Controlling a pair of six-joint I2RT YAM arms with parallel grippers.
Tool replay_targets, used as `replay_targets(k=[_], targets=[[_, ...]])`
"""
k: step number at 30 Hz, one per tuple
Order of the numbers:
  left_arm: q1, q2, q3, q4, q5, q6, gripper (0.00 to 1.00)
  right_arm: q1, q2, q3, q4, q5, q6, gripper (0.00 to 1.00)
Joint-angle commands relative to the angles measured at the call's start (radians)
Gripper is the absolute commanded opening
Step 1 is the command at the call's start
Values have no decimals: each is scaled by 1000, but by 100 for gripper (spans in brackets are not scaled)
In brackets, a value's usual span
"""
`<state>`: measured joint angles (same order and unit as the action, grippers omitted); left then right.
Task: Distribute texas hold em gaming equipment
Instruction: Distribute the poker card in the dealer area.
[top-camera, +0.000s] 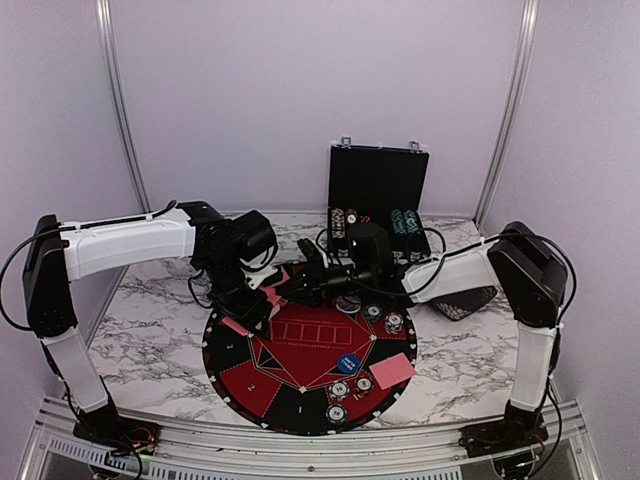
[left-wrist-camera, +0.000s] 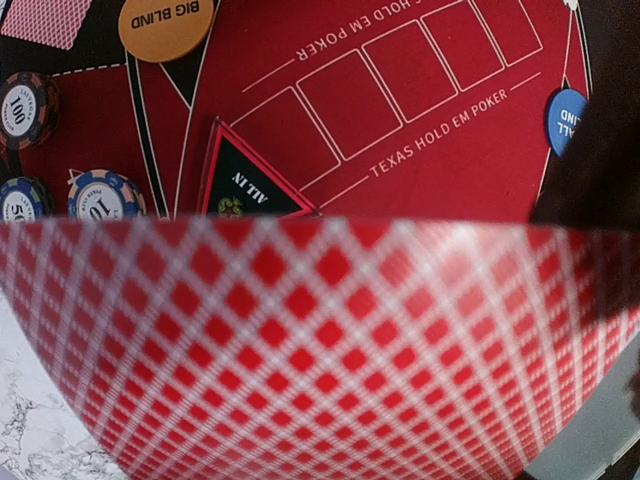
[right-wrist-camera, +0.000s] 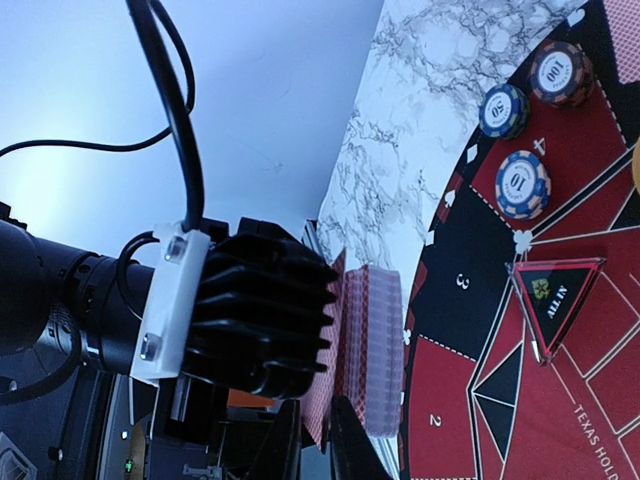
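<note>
Left gripper (top-camera: 255, 300) clamped on the card deck (left-wrist-camera: 320, 350) over the mat's far-left rim. The right gripper (top-camera: 300, 287) is just beside it, its grip unclear.

The deck fills the lower half of my left wrist view and hides that gripper's fingers. From the right wrist I get the left gripper's housing and the deck edge-on, but I cannot tell whether the right jaws are closed or hold a card. The open black case (top-camera: 378, 180) stands at the table's (top-camera: 150, 330) back edge. The chip stacks (top-camera: 405, 222) in it are partly masked by the right arm (top-camera: 450, 272). The round mat (top-camera: 300, 345) carries a loose card (top-camera: 393, 368), chips (top-camera: 395, 322) along its right and near rims, a blue disc (top-camera: 348, 363) and an orange disc (left-wrist-camera: 165, 25). Open marble shows between the mat's left rim and the wall.
</note>
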<state>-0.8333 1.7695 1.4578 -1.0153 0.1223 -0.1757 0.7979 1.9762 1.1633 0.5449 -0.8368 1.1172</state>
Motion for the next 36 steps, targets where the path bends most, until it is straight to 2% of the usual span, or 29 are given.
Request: replay_targets(k=[1, 8, 18, 36], targets=[[-2, 11, 42, -24, -5, 7, 50, -12, -7, 9, 33, -20, 6, 8], [-2, 13, 45, -26, -4, 9, 50, -33, -6, -10, 65, -26, 27, 0], [1, 9, 32, -26, -10, 10, 50, -79, -34, -53, 123, -39, 58, 0], [8, 6, 19, -20, -8, 12, 50, -171, -129, -178, 119, -26, 38, 0]])
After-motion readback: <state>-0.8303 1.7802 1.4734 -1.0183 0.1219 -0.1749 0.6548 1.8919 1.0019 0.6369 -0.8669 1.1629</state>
